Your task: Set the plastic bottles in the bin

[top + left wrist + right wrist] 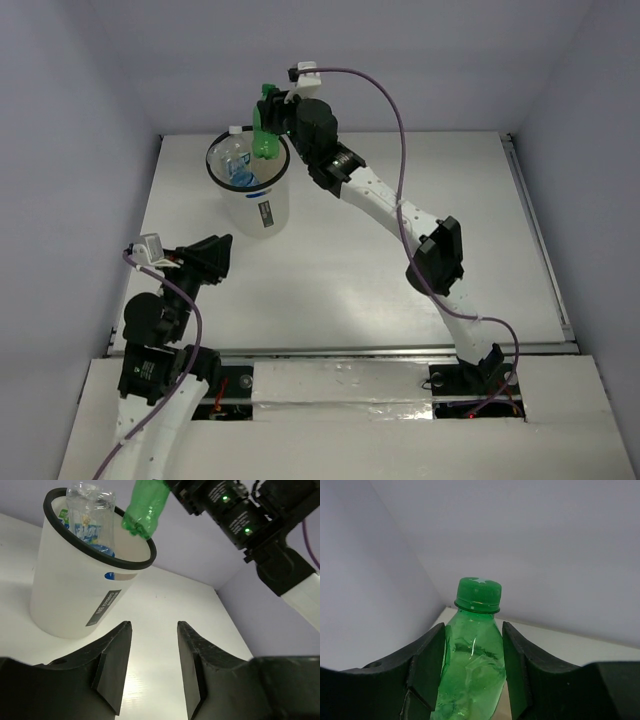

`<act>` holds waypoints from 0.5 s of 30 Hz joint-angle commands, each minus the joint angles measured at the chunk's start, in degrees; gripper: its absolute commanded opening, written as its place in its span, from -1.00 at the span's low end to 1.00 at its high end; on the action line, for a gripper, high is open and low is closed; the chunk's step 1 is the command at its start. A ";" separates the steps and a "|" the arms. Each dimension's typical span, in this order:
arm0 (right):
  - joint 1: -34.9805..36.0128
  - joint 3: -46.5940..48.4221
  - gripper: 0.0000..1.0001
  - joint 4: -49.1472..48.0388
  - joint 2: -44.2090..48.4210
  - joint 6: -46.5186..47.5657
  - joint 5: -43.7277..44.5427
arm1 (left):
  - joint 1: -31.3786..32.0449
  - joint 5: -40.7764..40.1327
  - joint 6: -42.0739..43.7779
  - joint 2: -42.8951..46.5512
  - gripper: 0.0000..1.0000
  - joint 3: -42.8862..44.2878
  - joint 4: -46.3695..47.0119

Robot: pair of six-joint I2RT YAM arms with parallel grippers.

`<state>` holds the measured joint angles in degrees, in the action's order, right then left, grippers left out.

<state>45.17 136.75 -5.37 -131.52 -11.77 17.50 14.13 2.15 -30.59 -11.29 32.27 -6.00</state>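
My right gripper (pixel 272 108) is shut on the all-green bottle (pixel 265 135) and holds it cap up over the right rim of the white bin (pixel 262 212), its base at rim height. In the right wrist view the green bottle (pixel 472 655) sits between the fingers of my right gripper (pixel 473 630). Clear bottles with blue labels (pixel 238 165) lie inside the bin. In the left wrist view the bin (pixel 65 600), a clear bottle (pixel 90 505) sticking out of it and the green bottle (pixel 146 507) all show. My left gripper (pixel 154 626) is open and empty, raised at the front left (pixel 222 250).
The right arm (pixel 400 215) stretches diagonally across the table from its base at the near right. The bin stands at the back left, near the rear wall. A raised rail (pixel 540 240) runs along the table's right edge.
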 commanded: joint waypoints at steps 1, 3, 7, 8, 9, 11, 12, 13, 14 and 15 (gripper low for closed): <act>-0.08 1.87 0.01 -1.66 0.74 3.50 -2.11 | -0.33 1.80 -0.26 1.88 -0.22 -0.19 1.43; -0.08 -1.21 0.02 -3.32 0.83 5.00 -3.08 | -0.33 1.98 -0.70 2.93 -0.20 -0.45 0.82; -0.08 -3.50 0.06 -3.69 0.22 8.69 -7.73 | -0.33 1.54 -1.66 4.87 -0.14 -1.68 0.02; 0.44 -3.85 0.08 -3.60 0.13 10.00 -8.00 | -0.33 1.28 -1.67 5.13 -0.11 -1.69 -0.15; 0.45 -4.81 0.10 -3.77 0.21 10.62 -8.09 | -0.33 0.49 -1.75 5.31 -0.02 -1.51 -0.41; 1.06 -5.96 0.17 -4.12 0.65 11.24 -8.45 | -0.33 0.22 -1.93 5.40 0.15 -1.51 -0.50; 1.06 -7.36 0.21 -4.30 0.92 12.90 -8.01 | -0.33 0.13 -2.02 5.31 0.28 -1.51 -0.50; 1.06 -7.89 0.27 -4.39 1.01 13.17 -7.31 | -0.33 0.22 -2.11 5.23 0.50 -1.51 -0.50; 1.06 -8.34 0.40 -4.56 1.44 13.26 -7.13 | -0.33 0.22 -2.11 5.05 0.58 -1.51 -0.50; 1.06 -8.86 0.51 -5.00 1.79 13.18 -7.04 | -0.33 0.22 -2.11 4.70 0.64 -1.42 -0.68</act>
<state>45.60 129.08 -6.35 -132.25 -1.65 10.98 14.11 2.55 -32.29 -6.63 30.85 -8.08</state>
